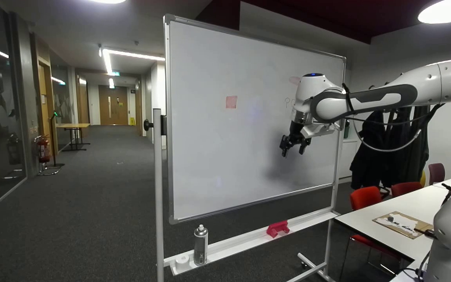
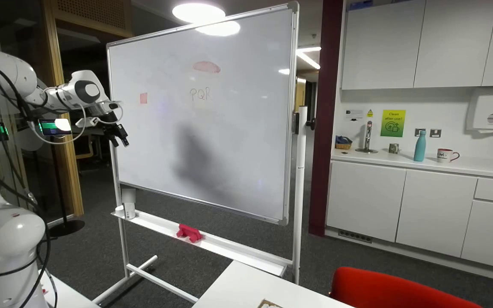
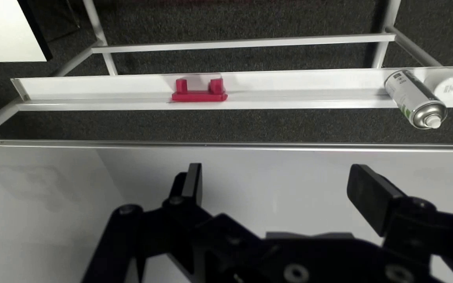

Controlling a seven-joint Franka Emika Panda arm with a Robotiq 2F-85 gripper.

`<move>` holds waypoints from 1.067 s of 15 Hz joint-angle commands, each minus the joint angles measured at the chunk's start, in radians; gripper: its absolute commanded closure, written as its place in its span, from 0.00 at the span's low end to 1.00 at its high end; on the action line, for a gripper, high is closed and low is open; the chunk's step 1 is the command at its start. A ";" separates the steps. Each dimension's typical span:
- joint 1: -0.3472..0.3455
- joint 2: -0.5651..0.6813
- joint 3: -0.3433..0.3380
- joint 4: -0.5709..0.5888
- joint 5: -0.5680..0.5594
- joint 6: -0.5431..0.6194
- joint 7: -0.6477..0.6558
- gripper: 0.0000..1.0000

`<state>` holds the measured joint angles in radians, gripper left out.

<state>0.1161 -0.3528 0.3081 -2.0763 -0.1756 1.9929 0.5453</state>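
Black end effector [image 3: 277, 172], jaws wide apart and empty, before the whiteboard [image 1: 241, 137]

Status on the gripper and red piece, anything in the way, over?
Gripper open, holding nothing, in front of whiteboard. Red piece on tray below, untouched. Spray can, white cylinder share tray, apparently not in the way.

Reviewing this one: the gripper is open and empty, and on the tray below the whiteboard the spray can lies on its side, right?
Not quite: the spray can stands upright on the tray below the whiteboard, as an exterior view shows. The rest is right: the gripper is open and empty.
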 commanded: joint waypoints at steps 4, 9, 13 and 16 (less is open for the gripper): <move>-0.002 -0.006 0.001 0.003 -0.002 0.010 0.009 0.00; -0.004 -0.013 0.002 0.004 -0.003 0.019 0.011 0.00; -0.004 -0.013 0.002 0.004 -0.003 0.019 0.011 0.00; -0.004 -0.013 0.002 0.004 -0.003 0.019 0.011 0.00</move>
